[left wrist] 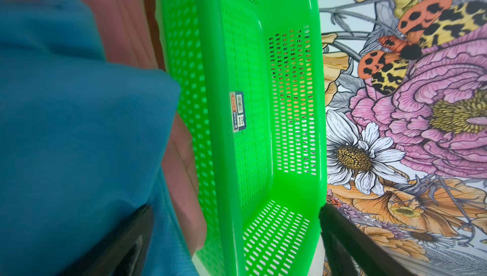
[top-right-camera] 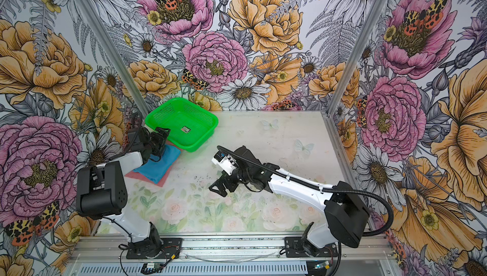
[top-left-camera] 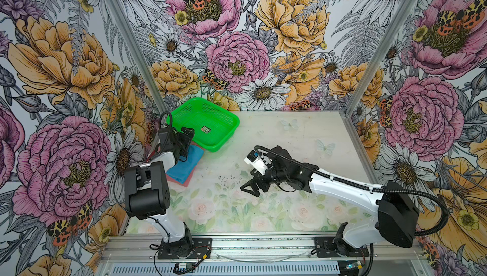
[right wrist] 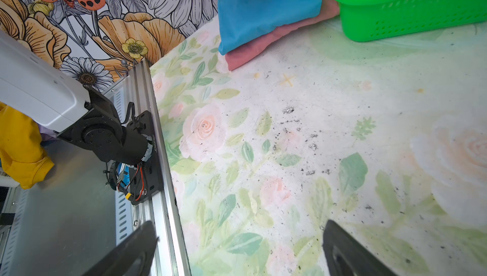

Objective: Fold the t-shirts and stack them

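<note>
Two folded t-shirts lie stacked at the table's left, the sky-blue t-shirt [top-left-camera: 184, 168] [top-right-camera: 158, 165] on top of the red-pink t-shirt [top-left-camera: 187, 181] [top-right-camera: 164, 180]. The stack touches the green basket. My left gripper [top-left-camera: 185, 145] [top-right-camera: 159, 145] hovers open over the stack's far end. In the left wrist view [left wrist: 234, 237] one finger stands over the blue cloth [left wrist: 79, 129] and the other past the basket's corner, with mostly the basket between. My right gripper [top-left-camera: 250, 182] [top-right-camera: 218, 182] [right wrist: 239, 248] is open and empty over mid-table. The right wrist view shows both folded t-shirts, blue [right wrist: 263, 16] and pink [right wrist: 253, 48].
A green perforated basket [top-left-camera: 226, 136] [top-right-camera: 203, 139] [left wrist: 210, 50] [right wrist: 395, 19], empty but for a label, stands at the back left against the stack. Flowered walls close three sides. An aluminium rail [top-left-camera: 263, 245] runs along the front. Yellow cloth [right wrist: 21, 151] lies off the table.
</note>
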Robot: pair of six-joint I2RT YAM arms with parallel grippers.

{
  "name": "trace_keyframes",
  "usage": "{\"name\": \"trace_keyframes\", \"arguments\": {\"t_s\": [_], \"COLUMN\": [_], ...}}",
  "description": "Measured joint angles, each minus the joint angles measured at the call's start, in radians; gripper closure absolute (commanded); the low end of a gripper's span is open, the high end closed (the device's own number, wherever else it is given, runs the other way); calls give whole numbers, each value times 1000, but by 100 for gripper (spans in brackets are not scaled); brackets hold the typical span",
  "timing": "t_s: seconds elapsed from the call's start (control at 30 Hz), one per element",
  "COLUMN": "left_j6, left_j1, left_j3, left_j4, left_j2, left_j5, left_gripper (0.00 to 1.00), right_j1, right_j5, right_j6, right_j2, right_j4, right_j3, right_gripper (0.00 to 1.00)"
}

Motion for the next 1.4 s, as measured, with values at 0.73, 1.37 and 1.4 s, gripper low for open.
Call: {"name": "trace_keyframes", "arguments": {"t_s": [0.73,1.37,1.4], "left_j6": [11,508,542], "left_j1": [198,-145,-181], "left_j3": [-151,40,40], "left_j4": [5,-342,-351], "left_j2": [-117,-537,-544], "left_j5": [-25,-211,-234], "left_gripper": [1,1,1], "right_j1": [27,29,23], "right_j5": [-21,331,393], "right_j6": [3,-110,-117], "right_j2": [14,-169,-187], "right_j4": [-30,-138,-137], "right_j3": [47,48,42], "right_gripper": [1,1,1]}}
